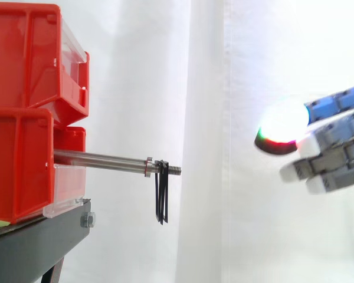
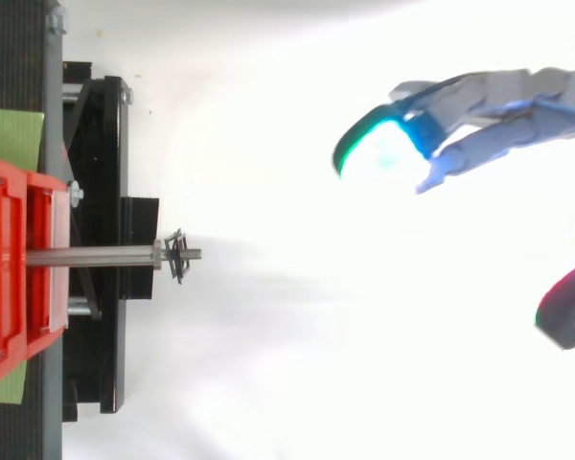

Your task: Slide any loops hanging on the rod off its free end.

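Far left: two red bins stacked, the upper one set back over the lower, both on the black stand. A bolt head shows on the stand's front corner. In the top view a green patch lies next to the bin on the stand's left part.

The steel rod comes out of the lower bin and runs roughly level to the right, with its free end pointing at the robot hand. A collar sits near the end, then a short threaded tip.

The black loops hang on the rod just right of the collar, on the start of the threaded section and still short of the free end. They hang straight down, bunched together, touching nothing but the rod. The top view has them in the same spot, close against the collar.

The middle is plain white curtain.

Right: the robot hand is well apart from the rod tip and somewhat higher than it. It is released, with fingers extended and spread and nothing in them. One fingertip pad glows white with a green and red edge, facing the rod. In the top view the thumb tip sits apart from the other fingers, glowing magenta.
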`<state>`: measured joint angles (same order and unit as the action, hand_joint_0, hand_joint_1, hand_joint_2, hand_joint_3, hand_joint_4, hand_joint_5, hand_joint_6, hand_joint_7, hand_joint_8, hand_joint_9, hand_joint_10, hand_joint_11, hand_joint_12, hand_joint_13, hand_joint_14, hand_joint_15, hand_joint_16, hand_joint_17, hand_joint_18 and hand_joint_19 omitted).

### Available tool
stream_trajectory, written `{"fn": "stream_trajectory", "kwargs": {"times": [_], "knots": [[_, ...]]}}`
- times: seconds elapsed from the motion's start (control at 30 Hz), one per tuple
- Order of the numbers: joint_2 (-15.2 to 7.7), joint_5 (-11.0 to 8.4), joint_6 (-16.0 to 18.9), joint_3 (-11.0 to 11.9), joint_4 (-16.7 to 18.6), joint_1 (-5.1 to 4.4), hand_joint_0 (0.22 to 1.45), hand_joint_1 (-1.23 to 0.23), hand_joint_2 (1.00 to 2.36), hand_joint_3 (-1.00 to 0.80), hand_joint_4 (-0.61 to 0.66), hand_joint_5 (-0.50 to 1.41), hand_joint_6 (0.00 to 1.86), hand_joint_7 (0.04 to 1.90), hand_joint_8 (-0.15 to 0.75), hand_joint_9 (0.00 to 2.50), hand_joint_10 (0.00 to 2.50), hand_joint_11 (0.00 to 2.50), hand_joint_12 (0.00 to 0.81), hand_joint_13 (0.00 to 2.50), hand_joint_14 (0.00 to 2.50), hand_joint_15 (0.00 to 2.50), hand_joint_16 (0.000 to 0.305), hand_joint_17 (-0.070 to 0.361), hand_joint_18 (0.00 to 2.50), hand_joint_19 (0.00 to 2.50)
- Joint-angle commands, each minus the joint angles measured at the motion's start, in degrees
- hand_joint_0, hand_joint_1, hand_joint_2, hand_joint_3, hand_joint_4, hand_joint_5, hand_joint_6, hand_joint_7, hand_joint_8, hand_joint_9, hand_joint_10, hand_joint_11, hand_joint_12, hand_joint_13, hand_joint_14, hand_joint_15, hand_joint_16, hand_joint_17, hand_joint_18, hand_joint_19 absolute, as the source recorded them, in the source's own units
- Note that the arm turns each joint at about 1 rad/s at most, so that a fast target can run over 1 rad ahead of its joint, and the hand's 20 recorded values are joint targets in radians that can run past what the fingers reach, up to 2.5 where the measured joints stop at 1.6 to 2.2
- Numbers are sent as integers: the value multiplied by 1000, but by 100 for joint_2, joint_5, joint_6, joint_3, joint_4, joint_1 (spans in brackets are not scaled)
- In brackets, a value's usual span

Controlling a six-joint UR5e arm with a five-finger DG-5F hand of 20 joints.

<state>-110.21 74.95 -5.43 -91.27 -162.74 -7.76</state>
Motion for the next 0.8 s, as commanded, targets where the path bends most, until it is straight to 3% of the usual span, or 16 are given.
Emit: {"fn": "stream_trajectory", "kwargs": {"times": [0.0,0.1,0.17,0.27,0.5,0.63,0.77], "knots": [[-396,46,-152,4,699,-32,488,-776,1000,-500,174,-270,502,716,243,220,0,0,325,19,0,0,47,106,24,0],[-554,37,-283,-5,1051,-41,456,-795,1000,-500,178,-278,502,721,248,165,0,0,351,49,0,0,57,128,89,0],[-607,37,-318,4,1104,-50,416,-772,1000,-500,175,-291,502,738,251,0,0,0,377,90,0,0,65,146,157,92],[-686,46,-362,-5,1130,-41,383,-756,1000,-500,183,-300,502,672,264,0,0,0,397,113,0,0,70,157,218,67],[-985,152,-617,-5,1297,-41,397,-719,1000,-500,190,-297,501,662,260,0,0,0,390,74,0,0,64,143,161,42],[-1002,204,-696,-5,1508,-41,440,-738,1000,-500,189,-283,502,662,248,0,0,0,372,134,0,0,58,131,196,27],[-1108,187,-1030,4,1649,-41,468,-737,1000,-500,194,-272,502,662,248,2,0,0,361,193,0,0,56,125,248,27]]}}
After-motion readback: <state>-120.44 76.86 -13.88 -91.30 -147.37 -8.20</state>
